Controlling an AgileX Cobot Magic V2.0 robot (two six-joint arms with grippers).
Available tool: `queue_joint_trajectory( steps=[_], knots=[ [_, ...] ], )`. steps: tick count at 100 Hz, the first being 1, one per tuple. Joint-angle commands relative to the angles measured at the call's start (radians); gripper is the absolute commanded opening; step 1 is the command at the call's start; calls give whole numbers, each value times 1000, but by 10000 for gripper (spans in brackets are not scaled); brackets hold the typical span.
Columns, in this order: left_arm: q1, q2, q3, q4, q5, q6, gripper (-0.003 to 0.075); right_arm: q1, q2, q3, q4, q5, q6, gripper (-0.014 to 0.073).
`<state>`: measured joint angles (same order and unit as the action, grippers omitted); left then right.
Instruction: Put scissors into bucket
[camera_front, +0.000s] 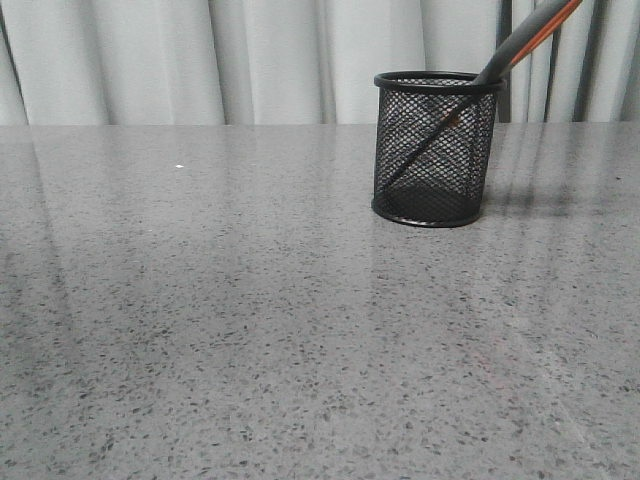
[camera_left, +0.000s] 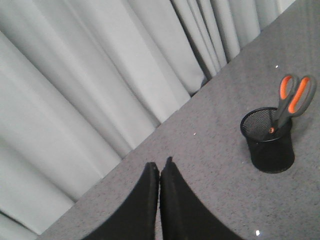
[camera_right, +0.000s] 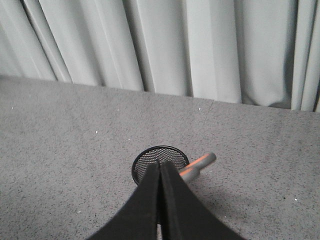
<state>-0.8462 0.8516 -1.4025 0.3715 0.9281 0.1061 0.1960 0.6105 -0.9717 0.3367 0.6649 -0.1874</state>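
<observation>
The black wire-mesh bucket (camera_front: 434, 150) stands upright on the grey table at the right rear. The scissors (camera_front: 520, 40) stand in it, blades down, their grey and orange handles leaning out over the rim to the right. In the left wrist view the bucket (camera_left: 267, 142) holds the scissors (camera_left: 292, 97), far from my left gripper (camera_left: 160, 165), which is shut and empty. In the right wrist view my right gripper (camera_right: 160, 165) is shut and empty above the bucket (camera_right: 150, 161), with the scissors' handles (camera_right: 200, 164) sticking out beside it. Neither gripper shows in the front view.
The speckled grey table (camera_front: 250, 330) reaches back to a pale pleated curtain (camera_front: 200, 60). A small white speck (camera_front: 179, 166) lies on the table at the left rear.
</observation>
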Motion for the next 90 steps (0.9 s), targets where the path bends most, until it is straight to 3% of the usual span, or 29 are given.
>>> queue_joint_trajectory(
  steps=[1, 25, 42, 60, 90],
  knots=[
    [5, -106, 172, -15, -248, -56, -21, -3, -106, 111, 13, -163, 2, -62],
    [5, -427, 728, -53, -674, -158, -21, -3, -394, 399, 13, -232, 2, -62],
    [5, -627, 1018, -83, -759, -172, -21, -3, -572, 523, 13, -203, 2, -62],
    [5, -763, 1130, -101, -888, -172, -21, -3, -639, 580, 13, -194, 2, -62],
    [5, -777, 1130, -105, -916, -172, -21, -3, -639, 582, 13, -170, 2, -62]
  ],
)
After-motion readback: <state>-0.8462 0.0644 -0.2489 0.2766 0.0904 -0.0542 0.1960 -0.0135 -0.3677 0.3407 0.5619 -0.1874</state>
